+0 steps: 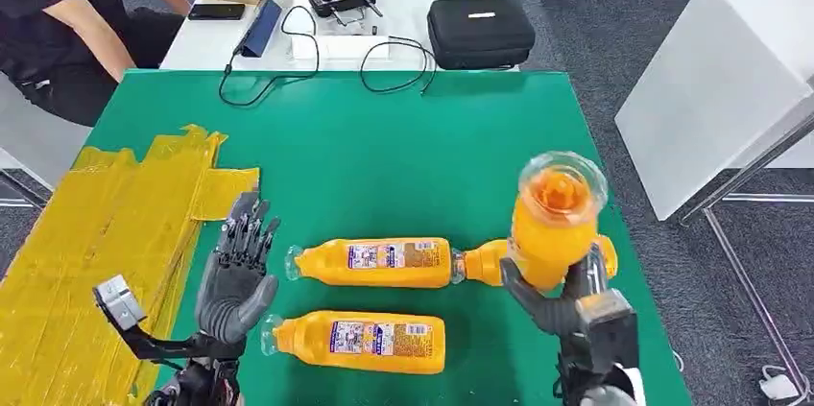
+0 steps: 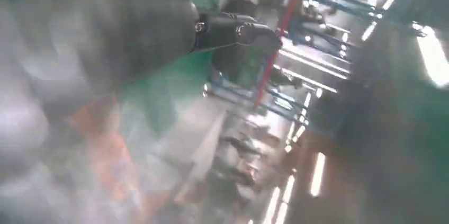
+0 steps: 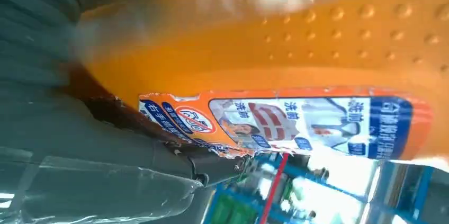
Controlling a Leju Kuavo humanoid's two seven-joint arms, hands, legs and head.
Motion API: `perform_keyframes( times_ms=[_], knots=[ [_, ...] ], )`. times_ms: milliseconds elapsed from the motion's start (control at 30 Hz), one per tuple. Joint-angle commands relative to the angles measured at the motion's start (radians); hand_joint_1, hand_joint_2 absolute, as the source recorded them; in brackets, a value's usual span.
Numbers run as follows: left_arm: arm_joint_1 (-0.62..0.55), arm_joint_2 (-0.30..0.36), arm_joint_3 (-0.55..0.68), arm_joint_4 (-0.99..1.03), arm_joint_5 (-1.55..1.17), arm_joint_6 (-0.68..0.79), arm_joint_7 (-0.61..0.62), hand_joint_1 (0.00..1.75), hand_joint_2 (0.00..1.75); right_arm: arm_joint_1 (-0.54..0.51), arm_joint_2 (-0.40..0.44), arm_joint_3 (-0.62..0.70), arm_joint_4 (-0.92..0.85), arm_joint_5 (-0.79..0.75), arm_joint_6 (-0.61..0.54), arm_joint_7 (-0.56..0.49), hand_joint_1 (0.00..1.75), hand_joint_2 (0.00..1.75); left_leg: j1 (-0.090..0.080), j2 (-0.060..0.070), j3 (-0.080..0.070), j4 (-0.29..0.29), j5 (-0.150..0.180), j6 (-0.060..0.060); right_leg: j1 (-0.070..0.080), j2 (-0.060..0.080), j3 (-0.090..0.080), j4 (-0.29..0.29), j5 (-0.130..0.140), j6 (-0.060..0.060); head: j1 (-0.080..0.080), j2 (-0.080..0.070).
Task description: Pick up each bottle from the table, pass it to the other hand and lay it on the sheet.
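While the right hand [image 1: 566,305] is gripping one orange bottle [image 1: 554,219] upright above the table's right edge in the head view, the left hand [image 1: 235,276] is hovering near the left edge with its fingers extended, apart and holding nothing; two more bottles are lying on the green table [image 1: 384,147], one [image 1: 374,263] mid-table and one [image 1: 357,341] toward the near edge, with a further bottle [image 1: 485,262] lying partly hidden behind the raised one; the yellow sheet [image 1: 96,233] is covering the left edge.

As the left wrist view is blurring heavily, a dark finger [image 2: 233,29] is projecting over green surface; nothing is sitting in the palm.

Since the right wrist view is looking along the bottle [image 3: 296,75], the label [image 3: 275,123] is showing close against the grey thumb; the hold is appearing low on the body.

For a clean handover, the operator should be bringing the bottle toward the table's middle, letting the left hand close around the free upper body before the right one is releasing.
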Motion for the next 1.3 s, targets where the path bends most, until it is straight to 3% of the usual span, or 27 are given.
perform_keyframes(
  times_ms=[33, 133, 567, 1033, 1300],
  knots=[
    [-0.07, 0.048, -0.047, 0.115, 0.144, -0.088, 0.045, 0.0, 1.75, -0.215, -0.004, 0.177, 0.222, 0.035, 0.008, 0.045, 1.75, 1.75, 0.0, -0.001, 0.003, -0.002, 0.001, 0.0, 0.0, -0.001, 0.003, -0.002, 0.001, -0.001, 0.0, 0.0],
    [-0.073, 0.046, -0.043, 0.134, 0.152, -0.089, 0.048, 0.0, 1.75, -0.267, 0.02, 0.256, 0.273, 0.056, 0.029, 0.07, 1.75, 1.75, 0.0, 0.001, 0.001, -0.002, 0.0, 0.0, 0.0, 0.002, 0.001, 0.0, 0.001, 0.0, 0.0, 0.0],
    [-0.072, 0.045, -0.041, 0.132, 0.162, -0.092, 0.051, 0.0, 1.75, -0.269, 0.014, 0.264, 0.275, 0.059, 0.03, 0.073, 1.75, 1.75, 0.0, -0.005, -0.001, -0.001, 0.001, 0.0, 0.0, -0.004, 0.001, 0.0, 0.0, 0.0, 0.0, 0.0],
    [-0.1, 0.035, -0.03, 0.126, 0.136, -0.072, 0.043, 0.0, 1.75, -0.467, 0.041, 0.412, 0.457, 0.148, 0.094, 0.211, 1.75, 1.75, 0.0, -0.003, -0.002, -0.001, 0.001, -0.001, 0.0, -0.002, 0.0, 0.001, 0.0, 0.0, 0.0, 0.0],
    [-0.128, 0.033, -0.065, 0.121, 0.1, -0.049, 0.045, 0.0, 1.75, -0.638, 0.086, 0.43, 0.668, 0.168, 0.104, 0.275, 1.75, 1.75, 0.0, -0.003, -0.001, 0.0, 0.001, -0.001, 0.0, -0.002, 0.0, 0.001, 0.0, -0.001, 0.0, 0.0]
  ],
)
